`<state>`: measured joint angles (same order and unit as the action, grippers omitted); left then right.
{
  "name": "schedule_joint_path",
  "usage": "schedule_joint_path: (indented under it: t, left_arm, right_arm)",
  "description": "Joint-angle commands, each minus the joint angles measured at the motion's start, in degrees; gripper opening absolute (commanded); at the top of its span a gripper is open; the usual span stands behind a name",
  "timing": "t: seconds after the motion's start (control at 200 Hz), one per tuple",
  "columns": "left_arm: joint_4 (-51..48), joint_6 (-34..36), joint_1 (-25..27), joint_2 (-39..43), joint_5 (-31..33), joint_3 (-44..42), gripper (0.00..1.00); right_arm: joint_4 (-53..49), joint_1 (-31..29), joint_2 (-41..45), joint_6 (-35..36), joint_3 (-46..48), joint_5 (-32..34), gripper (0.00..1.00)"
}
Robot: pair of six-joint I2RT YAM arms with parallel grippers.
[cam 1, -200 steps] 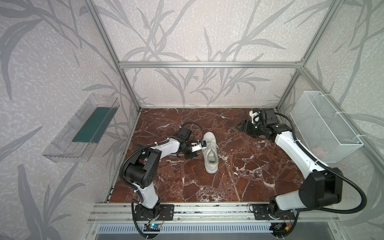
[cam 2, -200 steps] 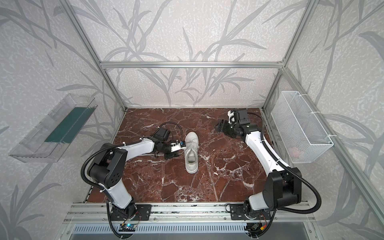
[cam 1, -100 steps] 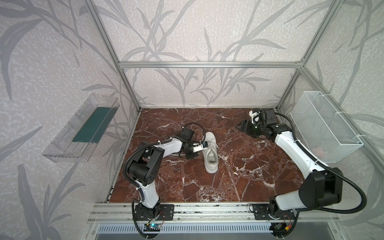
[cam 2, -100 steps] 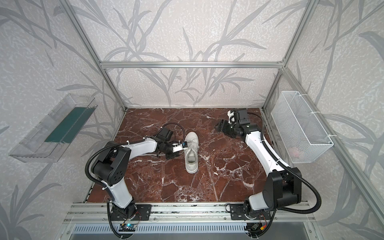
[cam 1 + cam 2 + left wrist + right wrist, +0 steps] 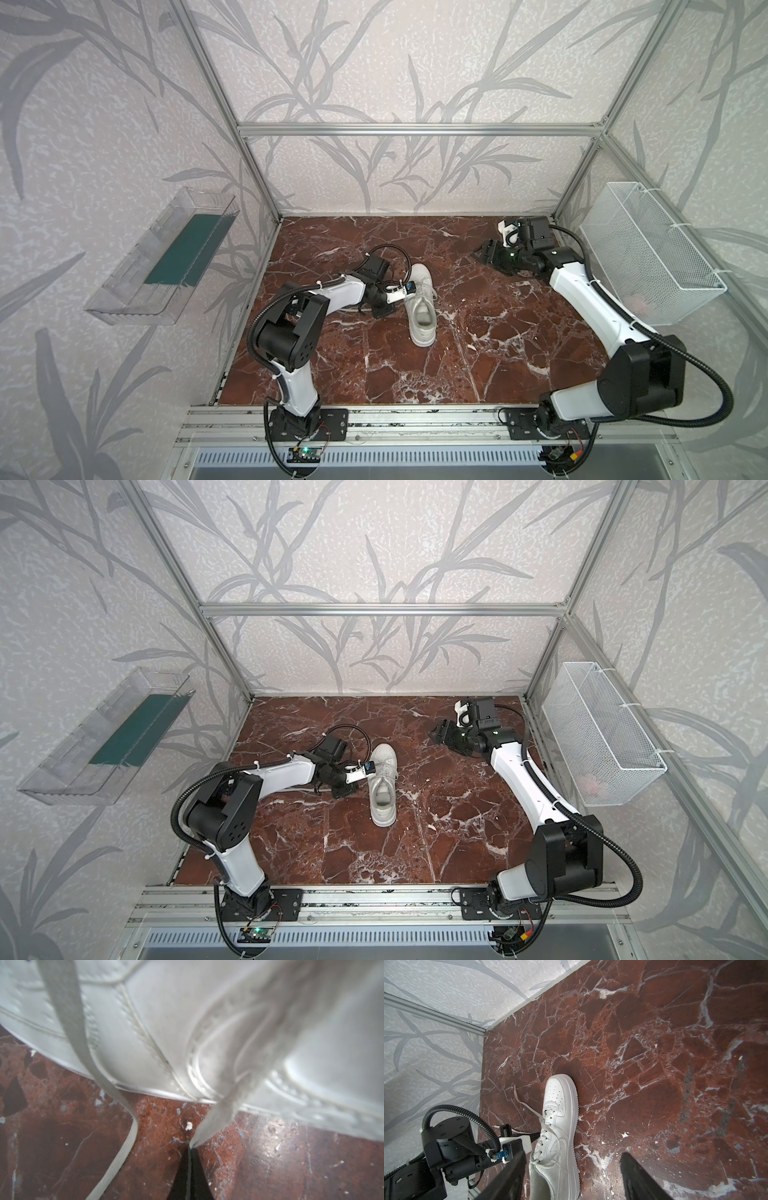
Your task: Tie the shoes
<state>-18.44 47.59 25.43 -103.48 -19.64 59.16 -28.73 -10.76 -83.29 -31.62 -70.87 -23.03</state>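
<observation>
In both top views the 1 white sneaker stands on its sole on the red marble tabletop, a little left of centre, with its toe toward the back wall and its heel toward the front rail. The left gripper sits low at the table, just beside the sneaker's left flank by the lacing. It is too small and dark there to read. The right gripper hangs well apart near the back right corner and is angled toward the shoe. It is probably parked there to leave the left arm room.

In the left wrist view the 2 black fingertips are pressed together, pinching a flat white lace right at the marble. From the pinch the lace rises, blurred, toward the shoe's side. Gripping so far out likely leaves plenty of length for a crossing or a loop. A second lace drapes loose down the shoe's side and runs off across the marble, touched by nothing.

In the right wrist view the 2 dark fingers stand spread wide with nothing between them. The sneaker lies below, and the camera looks along it from heel to toe. The laces run through the eyelets, but no knot or bow shows, so the tying looks barely begun. White strands trail onto the marble on the left gripper's side, and which of them is the pinched one I cannot tell.
</observation>
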Motion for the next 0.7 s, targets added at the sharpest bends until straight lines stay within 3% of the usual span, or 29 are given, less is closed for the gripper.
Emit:
schedule_joint_path:
  t: [0.0,0.42,0.7]
  left_arm:
    - [-0.71,-1.47,0.16,3.27,-0.87,0.11,0.0]
    - [-3.45,-8.26,0.15,11.6,-7.81,1.96,0.0]
    - [1.51,-25.63,0.14,16.82,-12.62,3.66,0.0]
  right_arm:
    - [-1.13,0.44,1.46,0.63,-0.96,-0.53,0.72]
    - [-0.18,0.48,1.46,0.44,-0.26,-0.81,0.72]
    - [0.94,0.48,1.03,0.18,0.65,-1.62,0.72]
